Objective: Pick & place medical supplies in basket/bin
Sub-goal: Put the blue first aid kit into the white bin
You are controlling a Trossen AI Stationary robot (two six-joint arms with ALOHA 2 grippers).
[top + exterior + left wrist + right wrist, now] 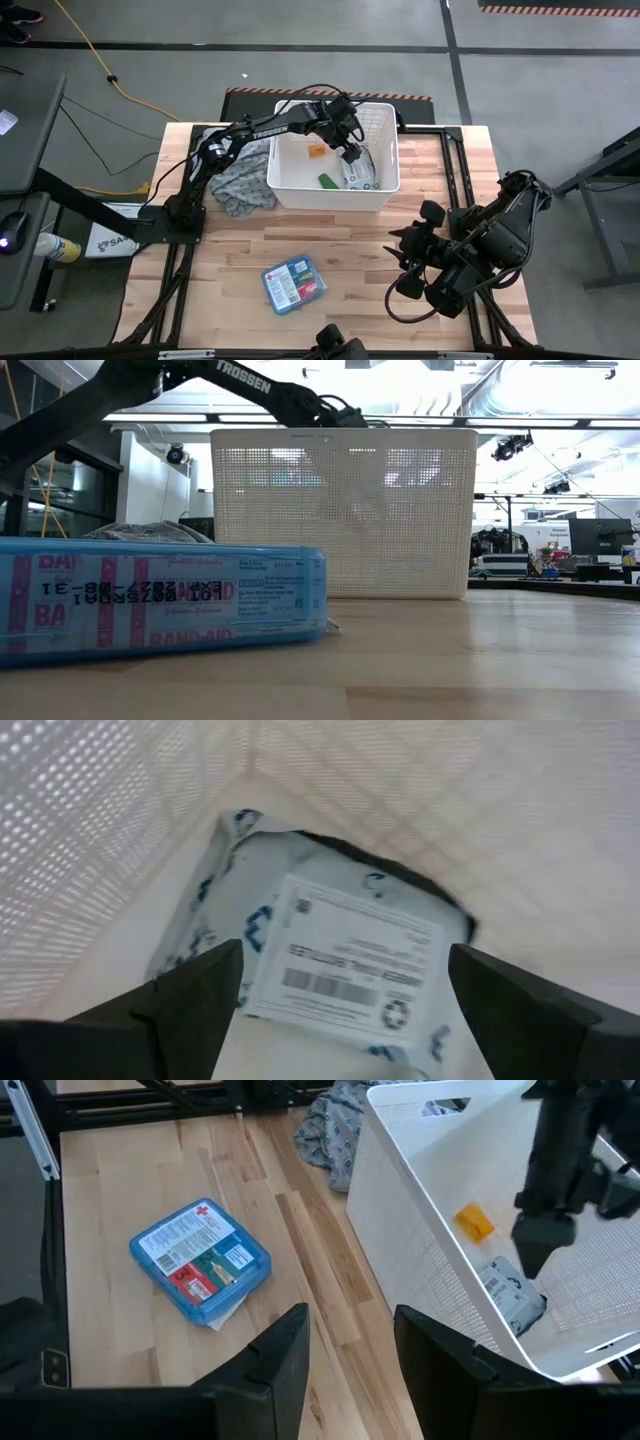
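Your grey-white soft packet [335, 965] is lying flat on the floor of the white basket [290, 185], in the corner nearest the right arm, label facing up. An orange item [316, 151] and a green item [327, 180] are sitting in the basket beside it, apart from each other. Your left gripper [352, 155] is hanging inside the basket just above the packet with its fingers [190, 995] spread wide on either side, gripping nothing. The blue first-aid box [293, 283] is lying on the wooden table [350, 240], well apart from the basket, toward the near edge. Your right gripper [350, 1350] is waiting over the table by its own base, fingers partly apart and empty. A patterned cloth [240, 185] is heaped against the basket's left side.
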